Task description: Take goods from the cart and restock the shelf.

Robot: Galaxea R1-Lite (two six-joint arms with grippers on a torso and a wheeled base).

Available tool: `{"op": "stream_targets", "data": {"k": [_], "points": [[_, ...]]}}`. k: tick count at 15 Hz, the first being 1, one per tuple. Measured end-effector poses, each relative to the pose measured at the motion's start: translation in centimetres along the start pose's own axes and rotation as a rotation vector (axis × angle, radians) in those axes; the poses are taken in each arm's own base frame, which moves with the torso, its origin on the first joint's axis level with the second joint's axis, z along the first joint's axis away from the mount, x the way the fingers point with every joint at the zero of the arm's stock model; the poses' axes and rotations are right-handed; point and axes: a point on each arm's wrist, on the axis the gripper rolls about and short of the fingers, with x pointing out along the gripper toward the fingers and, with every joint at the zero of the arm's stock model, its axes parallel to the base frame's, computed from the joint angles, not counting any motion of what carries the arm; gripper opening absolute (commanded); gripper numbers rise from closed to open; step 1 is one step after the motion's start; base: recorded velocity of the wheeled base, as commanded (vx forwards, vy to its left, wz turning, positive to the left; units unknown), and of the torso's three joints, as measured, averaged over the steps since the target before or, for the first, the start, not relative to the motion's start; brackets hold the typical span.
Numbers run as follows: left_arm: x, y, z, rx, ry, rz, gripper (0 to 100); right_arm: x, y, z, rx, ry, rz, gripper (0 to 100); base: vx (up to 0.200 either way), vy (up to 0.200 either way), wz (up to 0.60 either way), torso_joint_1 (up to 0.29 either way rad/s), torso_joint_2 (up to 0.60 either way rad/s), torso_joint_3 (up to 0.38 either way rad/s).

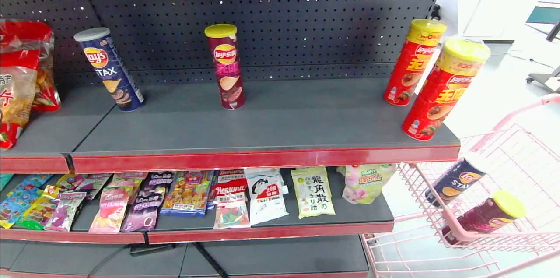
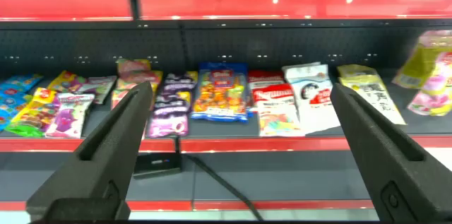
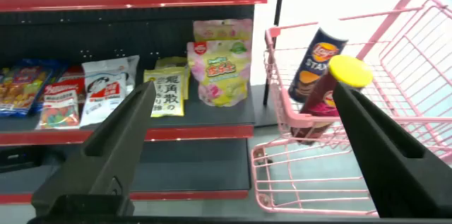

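A pink cart [image 1: 503, 238] stands to the right of the shelf. In it lean a dark blue chip can [image 1: 455, 181] and a maroon can with a yellow lid [image 1: 485, 216]. The right wrist view shows the same cart [image 3: 279, 75], blue can [image 3: 318, 65] and maroon can [image 3: 321, 104] a short way beyond my right gripper [image 3: 244, 146], which is open and empty. My left gripper [image 2: 240, 146] is open and empty too, level with the lower shelf. On the upper shelf [image 1: 262, 124] stand a blue can [image 1: 109, 70], a maroon can [image 1: 227, 68] and two red cans [image 1: 413, 63] [image 1: 444, 89].
Several flat snack bags [image 1: 188, 195] lie in a row on the lower shelf [image 1: 350, 214]. Big chip bags [image 1: 22, 76] sit at the upper shelf's far left. A black box with a cable [image 2: 159, 164] rests on the bottom shelf. Open floor lies beyond the cart.
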Motion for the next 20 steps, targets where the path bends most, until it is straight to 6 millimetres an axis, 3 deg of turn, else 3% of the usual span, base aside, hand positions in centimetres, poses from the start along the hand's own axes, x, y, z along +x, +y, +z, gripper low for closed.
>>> {"op": "stream_targets", "data": {"k": [8, 10, 20], "points": [[0.0, 0.0, 0.0, 0.0, 0.0, 0.0, 100, 0.0, 0.0, 0.0, 0.002, 0.0, 0.0, 100, 0.0, -0.2, 0.0, 0.002, 0.0, 0.001], [0.0, 0.0, 0.0, 0.0, 0.0, 0.0, 100, 0.0, 0.0, 0.0, 0.003, 0.0, 0.0, 100, 0.0, 0.0, 0.0, 0.0, 0.0, 0.0], [0.0, 0.0, 0.0, 0.0, 0.0, 0.0, 100, 0.0, 0.0, 0.01, 0.003, 0.0, 0.0, 100, 0.0, 0.0, -0.6, 0.003, 0.0, 0.003]]}}
